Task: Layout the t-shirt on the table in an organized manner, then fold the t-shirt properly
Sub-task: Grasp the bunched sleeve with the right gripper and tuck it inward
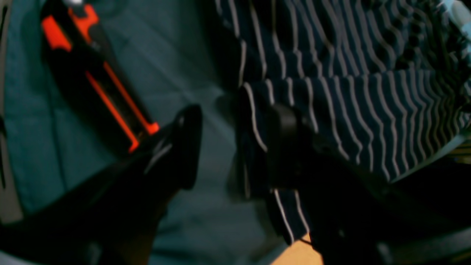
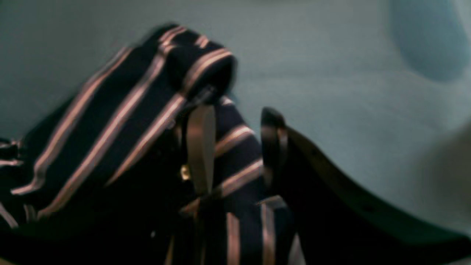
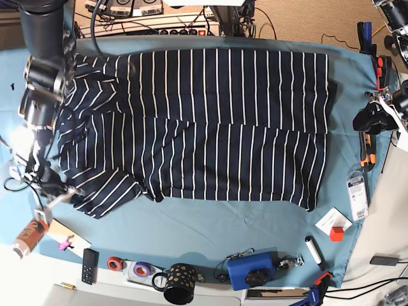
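The t-shirt (image 3: 210,127) lies spread across the middle of the teal bench (image 3: 210,229), its body mostly flat, with one sleeve bunched and creased at the end nearest the right claw (image 2: 235,147). That claw stands over the sleeve corner with its jaws parted; striped cloth drapes between and around them, one fold humped up just beyond the tip, but the jaws are not pinched on it, so it reads as released rather than gripping. The left claw (image 1: 228,143) hovers at the opposite end of the shirt, jaws apart, neither of them touching the hem edge; nothing is clamped. Just beyond one jaw an orange-and-black tool (image 1: 99,81) rests on the bench.

The shirt looks like thin knit: light, limp, quick to wrinkle and slide over the bench cover. It will not hold any shape when lifted, so a pinch in the middle of a panel would only gather a peak. Better holds seem to be the seamed edges, meaning the sleeve cuff, the shoulder seam and the hem corners, where doubled cloth gives the jaws more to bite. The crumpled sleeve by the right claw probably needs pulling outward and smoothing before any fold is started.
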Controlling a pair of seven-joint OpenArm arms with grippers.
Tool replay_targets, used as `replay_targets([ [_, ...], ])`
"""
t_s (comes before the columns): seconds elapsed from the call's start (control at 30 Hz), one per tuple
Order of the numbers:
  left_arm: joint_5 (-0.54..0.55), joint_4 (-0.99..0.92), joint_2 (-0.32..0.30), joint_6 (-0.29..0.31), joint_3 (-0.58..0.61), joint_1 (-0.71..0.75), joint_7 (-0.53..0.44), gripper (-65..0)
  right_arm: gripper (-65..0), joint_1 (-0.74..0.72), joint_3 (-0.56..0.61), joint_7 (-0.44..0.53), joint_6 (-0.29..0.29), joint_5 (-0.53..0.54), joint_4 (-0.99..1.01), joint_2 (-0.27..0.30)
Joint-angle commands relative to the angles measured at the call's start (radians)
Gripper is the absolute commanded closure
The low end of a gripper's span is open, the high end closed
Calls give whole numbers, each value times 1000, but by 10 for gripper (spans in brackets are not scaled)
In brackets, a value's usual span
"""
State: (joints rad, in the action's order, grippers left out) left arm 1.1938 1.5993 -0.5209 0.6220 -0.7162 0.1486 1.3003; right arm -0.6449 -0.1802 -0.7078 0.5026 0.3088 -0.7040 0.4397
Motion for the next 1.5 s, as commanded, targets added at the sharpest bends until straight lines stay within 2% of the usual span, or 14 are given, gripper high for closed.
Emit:
replay_targets([
  [0.0, 23, 14, -22, 4, -7, -10, -19, -294, -212, -45, -2, 49, 5, 7, 3, 11],
  [0.07, 25, 14, -22, 4, -7, -11, -20, -294, -212, -66, -2, 87, 3, -32, 21, -8],
  [0.17, 34, 14, -22, 4, -7, -11, -19, -294, -212, -72, -2, 111, -48, -111, 46, -48],
  [0.43, 34, 14, -22, 4, -7, -10, -19, -294, -210, -64, -2, 187, -119, -183, 163, -129],
  [0.47, 35, 14, -22, 4, -7, -10, -19, -294, -206, -64, -2, 190, -130, -187, 170, -135],
  [0.5, 35, 14, -22, 4, -7, -10, -19, -294, -175, -64, -2, 188, -131, -187, 175, -138],
  [0.6, 39, 14, -22, 4, -7, -10, -19, -294, -33, -64, -2, 158, -130, -187, 174, -146],
  [0.67, 40, 14, -22, 4, -7, -10, -19, -294, 0, -64, -4, 141, -130, -188, 161, -145],
  [1.07, 40, 14, -22, 4, -7, -10, -38, -293, 0, -64, -5, -74, -130, -190, -163, -143],
  [1.3, 40, 14, -22, 4, -7, -11, -38, -293, 0, -53, -5, -135, -129, -171, -226, -143],
  [1.47, 8, 14, -6, 4, -2, -42, -57, -292, 0, 21, -5, -154, -129, -150, -311, -142],
])
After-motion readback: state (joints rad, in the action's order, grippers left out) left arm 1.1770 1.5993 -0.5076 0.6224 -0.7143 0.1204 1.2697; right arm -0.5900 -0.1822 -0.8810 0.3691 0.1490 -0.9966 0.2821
